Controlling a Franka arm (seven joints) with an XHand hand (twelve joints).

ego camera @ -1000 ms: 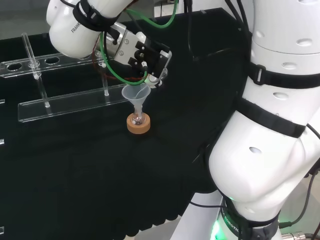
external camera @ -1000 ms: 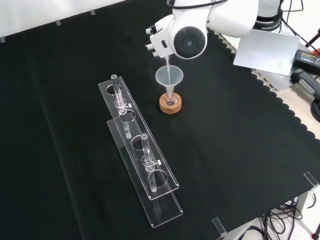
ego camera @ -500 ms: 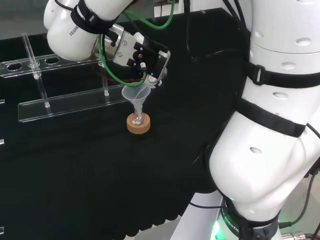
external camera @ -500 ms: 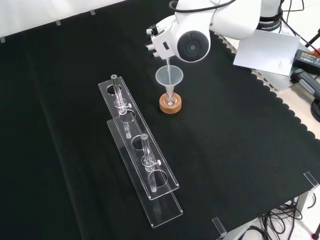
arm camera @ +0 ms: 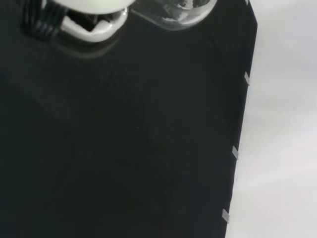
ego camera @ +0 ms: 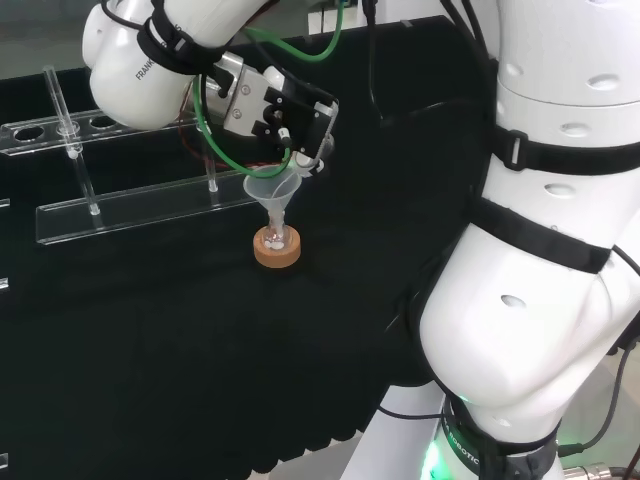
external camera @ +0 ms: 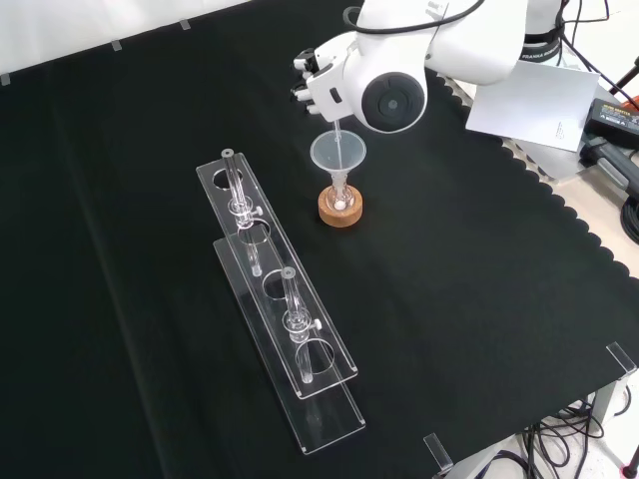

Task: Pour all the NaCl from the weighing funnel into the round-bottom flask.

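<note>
We are mid-pour: the hand (ego camera: pixel 285 115), fingers curled around the weighing funnel (external camera: pixel 334 132), tips it into the clear funnel (ego camera: pixel 271 190) atop the round-bottom flask (ego camera: pixel 276 240); next we judge more tilt is needed.

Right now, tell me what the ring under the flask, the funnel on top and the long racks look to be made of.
Ring stand: tan, matte and grainy, probably cork.
Funnel: milky and translucent, so likely plastic, though glass is possible.
Racks: clear flat sheets with bright edges, apparently acrylic; the black cloth shows through them.
</note>
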